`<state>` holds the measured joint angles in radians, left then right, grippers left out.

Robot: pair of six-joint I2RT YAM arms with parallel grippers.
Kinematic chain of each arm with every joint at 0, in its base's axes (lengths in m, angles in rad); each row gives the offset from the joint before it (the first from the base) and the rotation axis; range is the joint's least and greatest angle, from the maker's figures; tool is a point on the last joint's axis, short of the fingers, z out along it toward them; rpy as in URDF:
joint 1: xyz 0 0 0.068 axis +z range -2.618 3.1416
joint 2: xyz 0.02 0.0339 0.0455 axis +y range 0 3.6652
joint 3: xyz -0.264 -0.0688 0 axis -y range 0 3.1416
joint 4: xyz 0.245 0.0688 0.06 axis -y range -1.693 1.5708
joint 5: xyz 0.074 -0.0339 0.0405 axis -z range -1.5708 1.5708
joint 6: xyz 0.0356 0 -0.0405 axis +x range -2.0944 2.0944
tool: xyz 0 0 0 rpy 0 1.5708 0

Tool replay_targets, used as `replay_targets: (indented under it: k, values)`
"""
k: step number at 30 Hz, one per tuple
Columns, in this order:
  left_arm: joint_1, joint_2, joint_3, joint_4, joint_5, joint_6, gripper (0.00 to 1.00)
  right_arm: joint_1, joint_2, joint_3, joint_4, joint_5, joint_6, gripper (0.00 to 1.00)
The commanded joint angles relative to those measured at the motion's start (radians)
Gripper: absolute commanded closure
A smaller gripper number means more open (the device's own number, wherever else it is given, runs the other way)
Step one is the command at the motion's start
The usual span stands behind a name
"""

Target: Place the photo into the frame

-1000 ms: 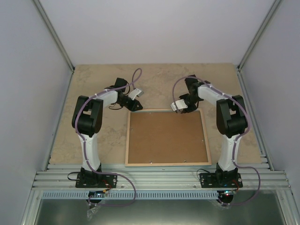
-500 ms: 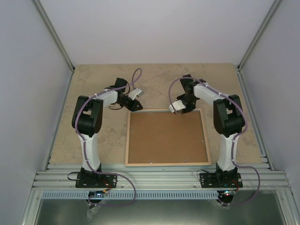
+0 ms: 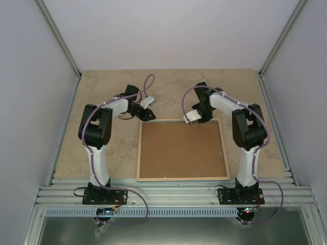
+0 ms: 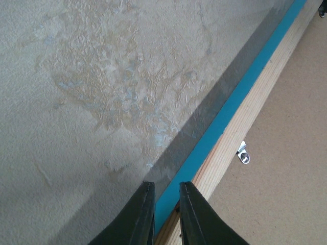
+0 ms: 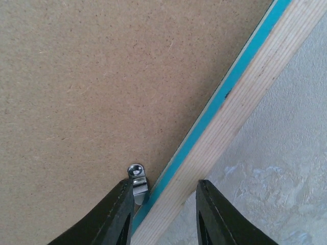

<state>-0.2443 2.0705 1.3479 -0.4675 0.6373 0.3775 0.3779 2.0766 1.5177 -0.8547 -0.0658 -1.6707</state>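
Mottled beige table (image 3: pixel 122 158), frame (image 3: pixel 182 178) lying face-down on it, back panel up

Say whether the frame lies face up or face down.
Face down: the frame shows its pale wooden back, and the brown backing panel with its metal clip faces up.

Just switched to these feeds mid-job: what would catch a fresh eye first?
The frame lies face down on the table, its brown backing panel up inside pale wooden edges. The right gripper is at the frame's far edge, fingers open astride the wooden rail, one finger beside a small metal clip. The left gripper sits by the far left corner, fingers narrowly apart over the turquoise edge; no photo shows in any view.
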Motion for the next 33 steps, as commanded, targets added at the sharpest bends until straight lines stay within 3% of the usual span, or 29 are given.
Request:
replay_targets:
  k: [1,9,17,18,22,25,29,33]
  values:
    - [-0.013,0.054,-0.05,-0.025,-0.133,0.02,0.84,-0.006,0.137,-0.118,0.007,0.184,-0.006,0.78]
    - [-0.013,0.053,-0.051,-0.024,-0.131,0.021,0.84,-0.002,0.129,-0.184,0.11,0.181,0.038,0.98]
    - [-0.013,0.047,-0.049,-0.023,-0.128,0.027,0.84,0.01,0.061,-0.239,0.22,0.126,0.022,0.99]
    - [-0.013,0.037,-0.052,-0.017,-0.127,0.028,0.83,0.012,0.056,-0.218,0.207,0.107,0.035,0.95]
    - [-0.017,-0.022,-0.018,-0.021,-0.118,0.06,0.72,-0.006,0.075,0.018,-0.003,-0.042,0.158,0.63]
    - [-0.028,-0.036,0.065,-0.068,-0.122,0.101,0.59,-0.043,0.11,0.21,-0.145,-0.159,0.26,0.47]
    - [-0.117,0.002,0.225,-0.194,-0.16,0.203,0.46,-0.149,0.065,0.307,-0.232,-0.324,0.389,0.34]
    - [-0.185,0.067,0.316,-0.217,-0.147,0.223,0.47,-0.238,0.007,0.274,-0.239,-0.427,0.529,0.29]
